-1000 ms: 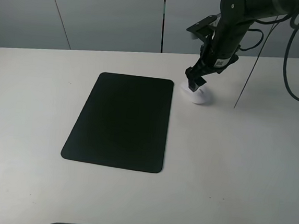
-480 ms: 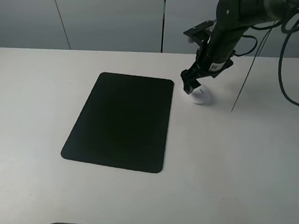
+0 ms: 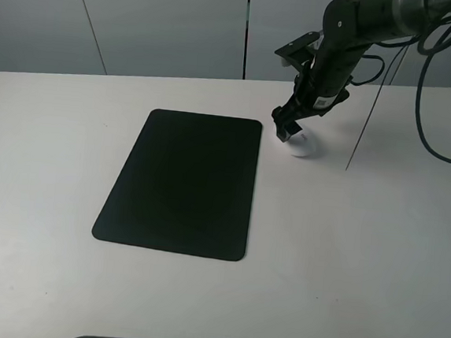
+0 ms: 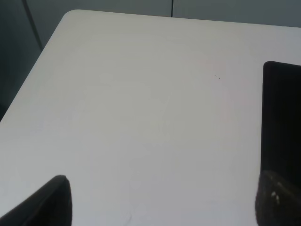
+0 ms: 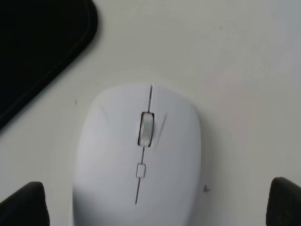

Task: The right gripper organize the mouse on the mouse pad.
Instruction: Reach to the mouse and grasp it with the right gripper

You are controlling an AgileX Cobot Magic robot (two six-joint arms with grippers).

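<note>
White mouse on table near black mouse pad; right gripper fingers spread, straddling it.

high: whole table | right wrist: close over mouse | left wrist: mouse pad edge

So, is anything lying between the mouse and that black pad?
No, only a bare strip of table separates the mouse and the mouse pad, clearest in the high view.
</note>
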